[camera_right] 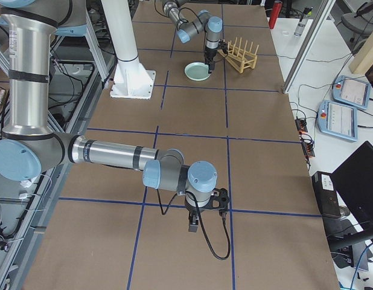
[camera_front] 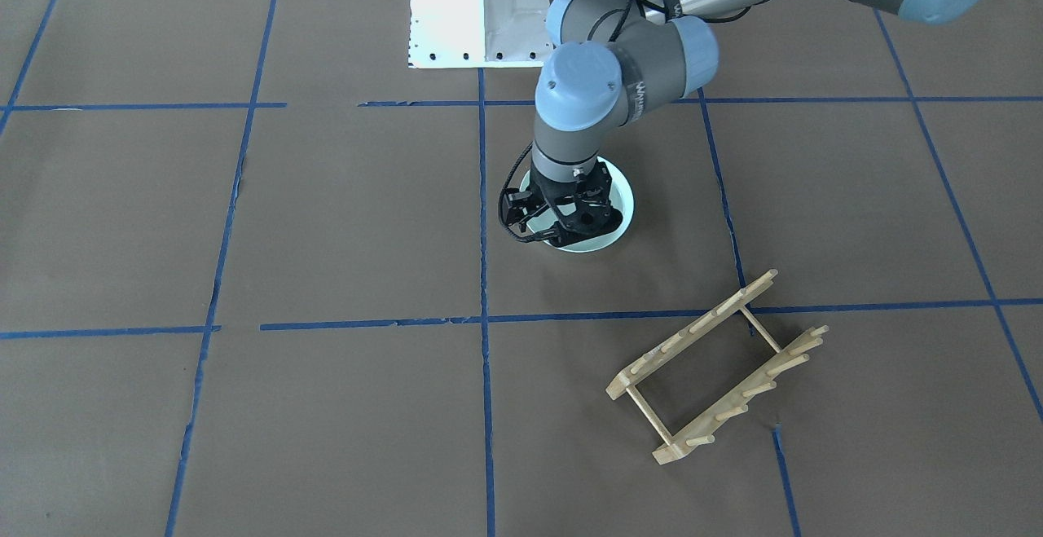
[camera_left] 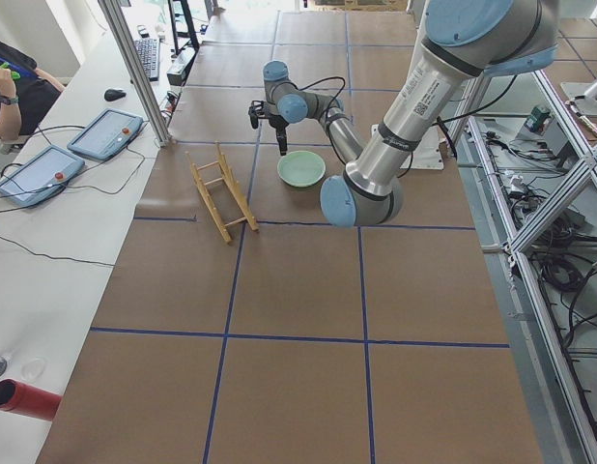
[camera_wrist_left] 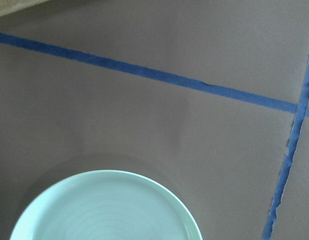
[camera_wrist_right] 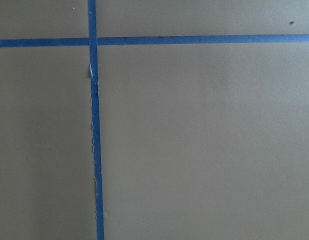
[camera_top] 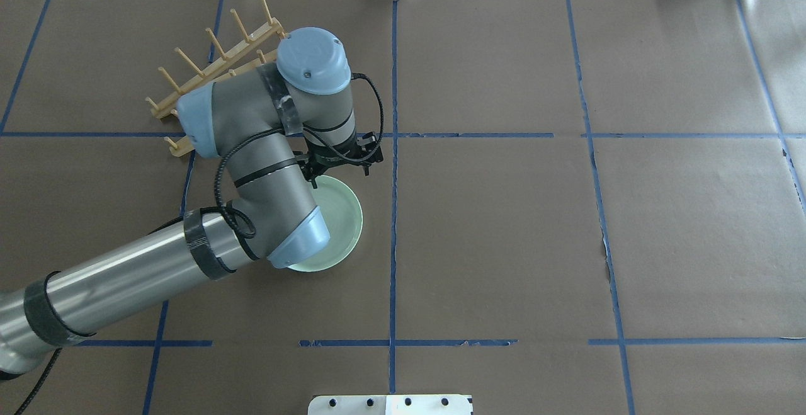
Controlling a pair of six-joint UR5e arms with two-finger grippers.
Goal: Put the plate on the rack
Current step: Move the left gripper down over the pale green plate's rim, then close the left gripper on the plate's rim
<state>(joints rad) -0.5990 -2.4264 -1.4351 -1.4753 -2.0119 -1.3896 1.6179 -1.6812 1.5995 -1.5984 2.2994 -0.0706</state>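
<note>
The pale mint-green plate (camera_front: 617,223) lies flat on the brown table; it also shows in the overhead view (camera_top: 340,220) and the left wrist view (camera_wrist_left: 104,210). My left gripper (camera_front: 570,223) points down over the plate's rim on the side away from the robot base, and looks open and empty. I cannot tell whether it touches the rim. The light-wood rack (camera_front: 693,333) stands apart from the plate, farther from the base, partly hidden by my left arm in the overhead view (camera_top: 208,73). My right gripper (camera_right: 201,211) hangs over bare table far from both; it is empty, but I cannot tell whether it is open or closed.
Blue tape lines (camera_top: 393,213) divide the brown paper-covered table. The white robot base (camera_front: 481,11) stands at the table's edge behind the plate. Tablets (camera_left: 105,135) and cables lie on a side bench beyond the rack.
</note>
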